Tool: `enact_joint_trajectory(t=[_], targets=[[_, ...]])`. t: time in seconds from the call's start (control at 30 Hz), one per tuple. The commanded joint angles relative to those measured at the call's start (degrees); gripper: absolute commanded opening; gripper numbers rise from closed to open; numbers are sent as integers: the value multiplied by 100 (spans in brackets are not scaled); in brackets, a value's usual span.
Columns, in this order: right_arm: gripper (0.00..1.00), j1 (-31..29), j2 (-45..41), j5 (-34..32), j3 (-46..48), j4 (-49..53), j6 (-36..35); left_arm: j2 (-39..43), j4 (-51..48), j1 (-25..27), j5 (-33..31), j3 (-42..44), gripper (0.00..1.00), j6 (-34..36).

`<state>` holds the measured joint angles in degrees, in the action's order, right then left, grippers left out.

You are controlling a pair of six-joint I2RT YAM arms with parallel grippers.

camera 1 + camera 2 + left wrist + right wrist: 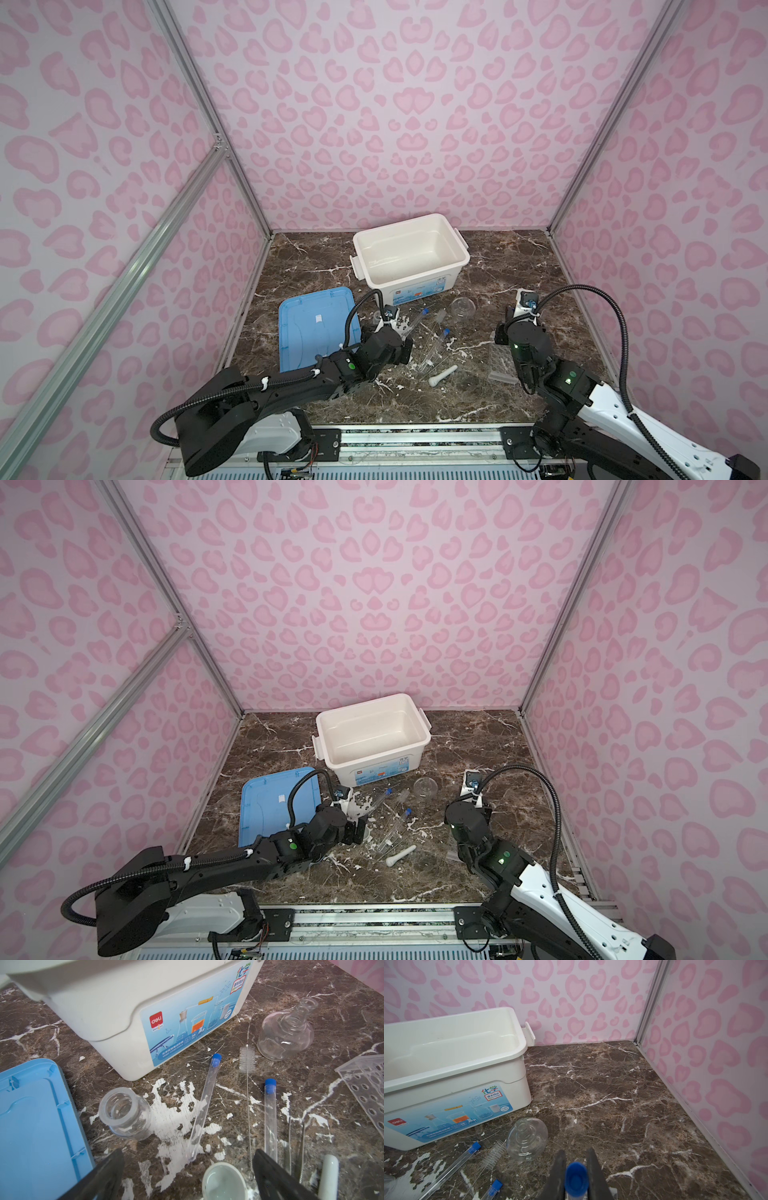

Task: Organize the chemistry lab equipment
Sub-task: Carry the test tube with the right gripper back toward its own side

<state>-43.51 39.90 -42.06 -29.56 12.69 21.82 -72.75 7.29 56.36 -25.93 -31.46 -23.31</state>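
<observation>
Ana: What's the biggest thing?

Ben: The white bin (pixel 411 249). It sits open at the back of the table (pixel 511 266). The blue lid (pixel 316 328) lies flat to its left.

Ana: Where are the lab things?

Ben: Out on the table, in front of the bin. The clear rack (pixel 500 361) is on the right. The round glass flask (pixel 462 308) sits near the bin. Two test tubes (pixel 204 1105) lie in the middle.

Ana: And the grippers?

Ben: The right gripper (pixel 575 1153) is pinched tight on a blue-capped tube (pixel 576 1178), by the rack. The left gripper (pixel 188 1152) has its fingers wide apart, holding nothing, over the little white bowl (pixel 224 1182). The white pestle (pixel 443 375) lies close by.
</observation>
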Motion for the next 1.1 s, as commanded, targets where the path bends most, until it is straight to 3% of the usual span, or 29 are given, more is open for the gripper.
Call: enact_joint_trajectory(t=[0.0,0.2,1.07], targets=[[13,-13,-66,-232,160,-348,-43,-28,-27,-2,-70,-63,98,-52],[14,-4,-256,-157,554,-941,-135,-92,-26,-2,-26,-97,98,-60],[14,18,-129,-118,749,-1001,-126,-231,1,2,71,-123,98,-90]])
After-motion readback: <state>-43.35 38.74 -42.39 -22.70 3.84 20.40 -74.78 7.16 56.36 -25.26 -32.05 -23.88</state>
